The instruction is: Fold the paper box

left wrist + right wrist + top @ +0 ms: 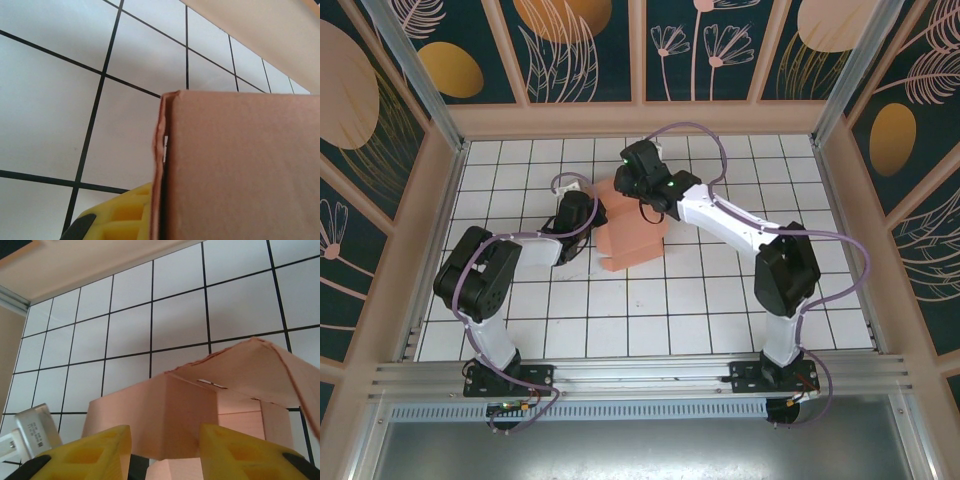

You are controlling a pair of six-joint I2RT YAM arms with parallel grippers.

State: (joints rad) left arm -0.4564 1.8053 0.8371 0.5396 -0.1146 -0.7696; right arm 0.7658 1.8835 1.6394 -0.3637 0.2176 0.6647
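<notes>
The paper box, salmon-pink card partly folded up, stands on the tiled floor just behind the middle. My left gripper sits at its left side. In the left wrist view it is shut on a thin upright wall of the box, with one yellow finger showing beside the card edge. My right gripper hangs over the box's far end. In the right wrist view it stands open, its yellow fingers on either side of a folded corner of the box. A loose flap arches over the right.
The white tiled floor is ringed by tan walls, with a metal rail along the near edge. A white labelled part sits low left of the box in the right wrist view. Open floor lies in front and to the right.
</notes>
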